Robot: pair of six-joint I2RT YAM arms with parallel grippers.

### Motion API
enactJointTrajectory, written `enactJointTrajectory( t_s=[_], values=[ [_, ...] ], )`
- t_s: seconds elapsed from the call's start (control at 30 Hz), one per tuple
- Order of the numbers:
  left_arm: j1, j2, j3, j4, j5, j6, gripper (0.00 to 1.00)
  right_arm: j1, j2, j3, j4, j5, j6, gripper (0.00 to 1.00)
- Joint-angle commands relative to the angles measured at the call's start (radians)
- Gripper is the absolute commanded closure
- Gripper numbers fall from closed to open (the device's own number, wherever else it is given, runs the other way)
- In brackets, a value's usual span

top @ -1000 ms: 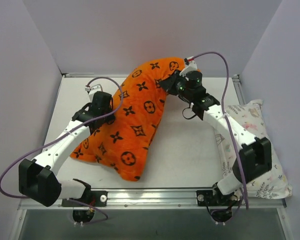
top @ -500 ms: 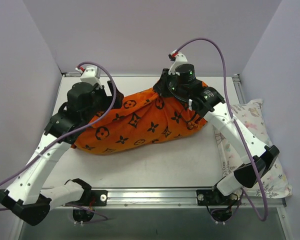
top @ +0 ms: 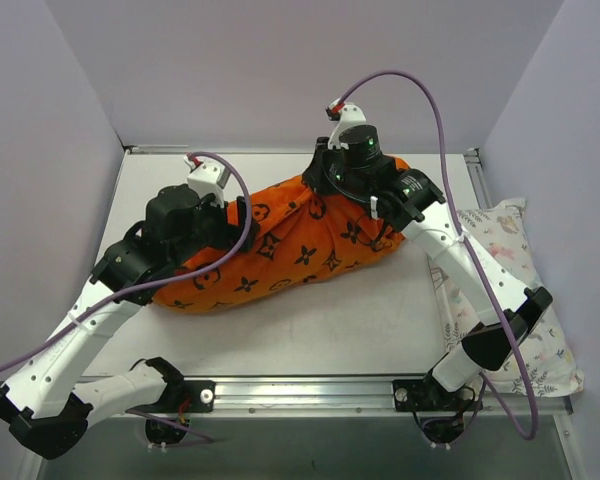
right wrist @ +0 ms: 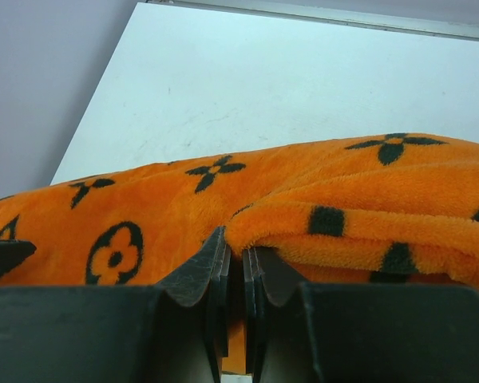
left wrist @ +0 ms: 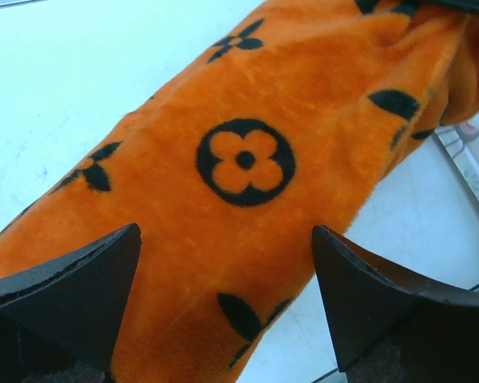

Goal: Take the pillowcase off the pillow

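The orange pillowcase [top: 290, 245] with black flower motifs lies stretched across the table from left to right, bulging as if stuffed. The white pillow is in view. My left gripper [top: 240, 215] is open, its jaws spread wide just above the left part of the pillowcase [left wrist: 247, 159] without gripping it; it also shows in the left wrist view [left wrist: 225, 231]. My right gripper [top: 320, 185] is shut on a bunched fold of the pillowcase [right wrist: 343, 191] near its top middle; the fabric is pinched between its fingers [right wrist: 234, 251].
A white pillow with pastel print [top: 500, 290] lies along the table's right edge, and its corner shows in the left wrist view [left wrist: 471, 152]. Grey walls close in the back and sides. Bare white table [top: 360, 320] lies in front of the pillowcase.
The pillowcase went from lying diagonally to stretched sideways. Since half a second ago my left gripper has moved to the right above it; my right gripper has hardly moved.
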Motion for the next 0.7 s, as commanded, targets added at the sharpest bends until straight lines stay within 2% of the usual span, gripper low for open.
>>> enactJointTrajectory(
  t_s=[0.0,0.27,0.4,0.47,0.5,0.53,0.67],
  values=[
    [-0.036,0.003,0.013,-0.011,0.027,0.058,0.03,0.014,-0.006,0.075,0.075,0.026,-0.007,1.00],
    [-0.151,0.024,0.004,-0.014,-0.016,0.086,0.03,0.022,-0.006,0.086,0.053,0.044,-0.019,1.00],
    [-0.165,0.061,0.021,-0.055,-0.153,0.083,0.04,0.025,-0.018,0.080,0.044,0.049,-0.019,1.00],
    [-0.165,0.074,0.024,-0.075,-0.235,0.069,0.16,0.040,-0.033,0.072,0.039,0.063,-0.022,1.00],
    [-0.168,0.074,0.021,-0.077,-0.275,0.055,0.25,0.048,-0.053,0.066,0.035,0.082,-0.034,1.00],
    [-0.171,0.068,0.014,-0.077,-0.298,0.049,0.52,0.071,-0.062,0.062,0.035,0.093,-0.041,1.00],
    [-0.196,0.022,0.037,-0.089,-0.375,0.012,1.00,0.140,-0.124,0.049,0.021,0.124,-0.071,1.00]
  ],
)
